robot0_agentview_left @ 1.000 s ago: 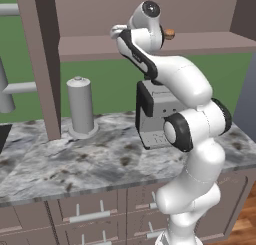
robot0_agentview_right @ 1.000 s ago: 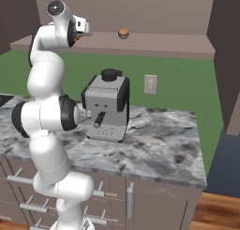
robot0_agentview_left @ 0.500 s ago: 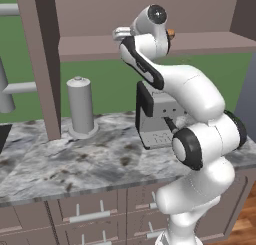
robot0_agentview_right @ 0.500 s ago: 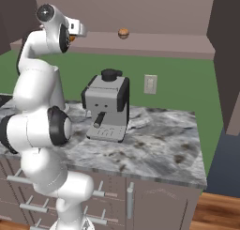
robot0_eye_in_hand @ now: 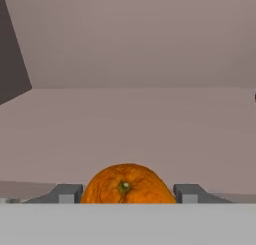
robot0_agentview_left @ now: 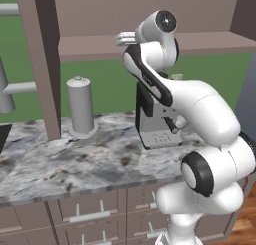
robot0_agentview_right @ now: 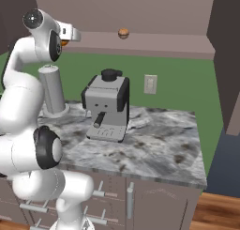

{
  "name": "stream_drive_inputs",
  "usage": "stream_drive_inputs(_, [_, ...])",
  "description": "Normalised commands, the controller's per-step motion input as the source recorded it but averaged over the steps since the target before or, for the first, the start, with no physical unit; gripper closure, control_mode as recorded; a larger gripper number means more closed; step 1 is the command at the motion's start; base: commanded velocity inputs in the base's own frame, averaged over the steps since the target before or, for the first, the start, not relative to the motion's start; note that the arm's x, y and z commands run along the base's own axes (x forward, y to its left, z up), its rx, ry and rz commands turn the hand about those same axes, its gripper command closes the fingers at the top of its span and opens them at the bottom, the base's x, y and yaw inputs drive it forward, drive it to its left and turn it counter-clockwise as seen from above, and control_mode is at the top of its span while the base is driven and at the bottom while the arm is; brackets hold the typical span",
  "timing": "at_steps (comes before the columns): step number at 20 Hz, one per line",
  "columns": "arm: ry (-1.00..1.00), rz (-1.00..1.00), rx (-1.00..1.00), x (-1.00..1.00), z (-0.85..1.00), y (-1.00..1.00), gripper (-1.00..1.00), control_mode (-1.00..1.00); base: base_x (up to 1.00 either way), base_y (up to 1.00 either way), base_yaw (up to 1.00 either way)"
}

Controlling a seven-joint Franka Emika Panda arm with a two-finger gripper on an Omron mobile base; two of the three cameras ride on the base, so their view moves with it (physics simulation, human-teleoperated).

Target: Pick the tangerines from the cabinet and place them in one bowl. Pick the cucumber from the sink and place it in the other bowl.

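Note:
My gripper [robot0_eye_in_hand: 127,191] is shut on the bright orange tangerine [robot0_eye_in_hand: 126,185], which sits between the two grey fingers in the hand view. In the right base view the gripper [robot0_agentview_right: 70,35] hangs just in front of the left part of the cabinet shelf [robot0_agentview_right: 164,43], with the orange tangerine [robot0_agentview_right: 64,42] showing under it. The duller tan-brown tangerine [robot0_agentview_right: 123,33] rests on the shelf further right, apart from the hand. In the left base view the hand [robot0_agentview_left: 125,39] is level with the shelf [robot0_agentview_left: 90,46]. The bowls and the cucumber are out of view.
A grey coffee machine [robot0_agentview_right: 107,107] and a tall metal canister [robot0_agentview_left: 81,106] stand on the marble counter [robot0_agentview_right: 159,144] below the shelf. Drawer fronts with metal handles [robot0_agentview_left: 90,214] run under the counter. A black corner [robot0_agentview_left: 3,136], perhaps the sink, shows at the counter's far left.
The hand has drawn back and slightly down from the shelf with the orange tangerine in it. The arm's elbow has swung outward. The tan-brown tangerine has stayed put.

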Motion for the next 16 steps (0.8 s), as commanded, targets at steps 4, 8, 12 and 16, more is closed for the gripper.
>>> stream_drive_inputs(4, [0.08,0.00,0.00,-0.51,0.20,-0.01,1.00,-1.00,0.00,0.00,0.00])
stream_drive_inputs(8, [0.13,0.00,0.00,-0.63,0.12,-0.09,1.00,-1.00,0.00,0.00,0.00])
stream_drive_inputs(12, [0.13,0.00,0.00,-0.71,0.00,-0.09,1.00,-1.00,0.00,0.00,0.00])
stream_drive_inputs(16, [0.10,0.00,0.00,-0.67,0.00,-0.08,1.00,-1.00,0.00,0.00,0.00])
